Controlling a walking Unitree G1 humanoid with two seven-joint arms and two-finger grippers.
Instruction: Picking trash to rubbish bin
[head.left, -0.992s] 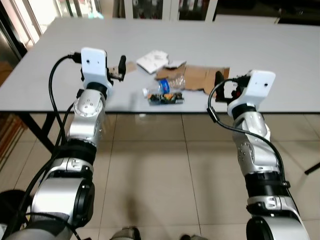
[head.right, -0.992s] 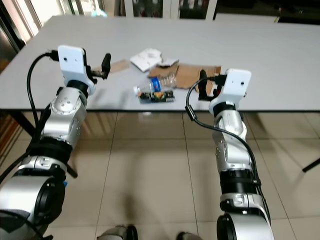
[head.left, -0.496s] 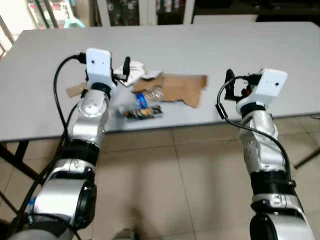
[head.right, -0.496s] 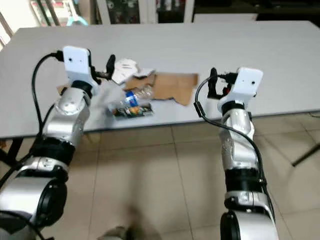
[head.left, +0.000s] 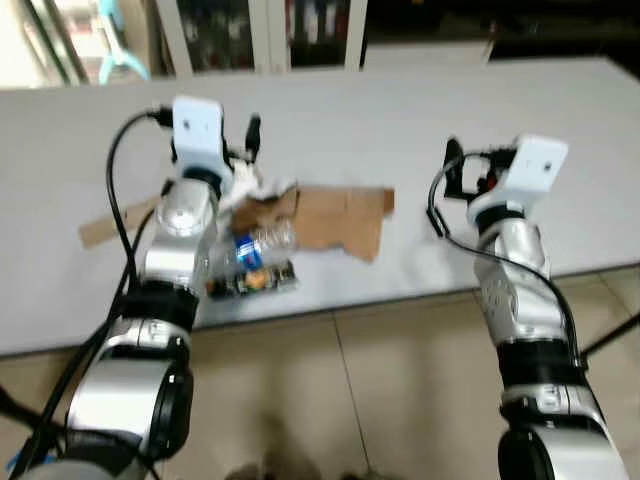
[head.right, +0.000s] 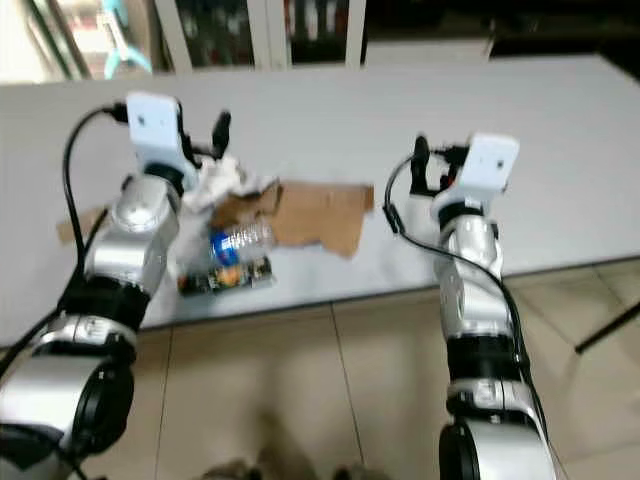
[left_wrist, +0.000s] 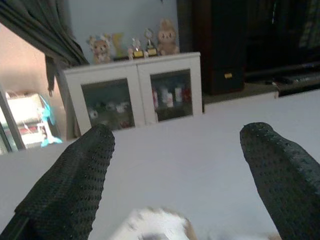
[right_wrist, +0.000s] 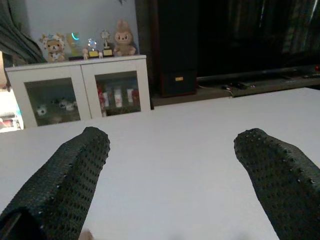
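Trash lies in a pile on the grey table (head.left: 480, 100): a crumpled white paper (head.left: 256, 186), a torn brown cardboard sheet (head.left: 335, 216), a clear plastic bottle with a blue label (head.left: 254, 246) and a dark snack wrapper (head.left: 251, 284) near the front edge. My left gripper (head.left: 253, 134) hovers open well above the white paper, whose top shows between its fingers (left_wrist: 75, 185) as the white paper (left_wrist: 150, 225). My right gripper (head.left: 451, 163) is open over bare table to the right of the cardboard, its fingers (right_wrist: 270, 170) wide apart with nothing between them.
A brown cardboard strip (head.left: 110, 222) lies at the left of the pile. Beyond the table stand a white glass-door cabinet (left_wrist: 135, 95) and a dark TV unit (right_wrist: 235, 45). Tiled floor (head.left: 400, 400) runs below the table's front edge.
The camera has turned and moved in, so the whole scene shifted. My left gripper, earlier at the table edge left of the trash, now sits over the white paper. Both grippers stay open.
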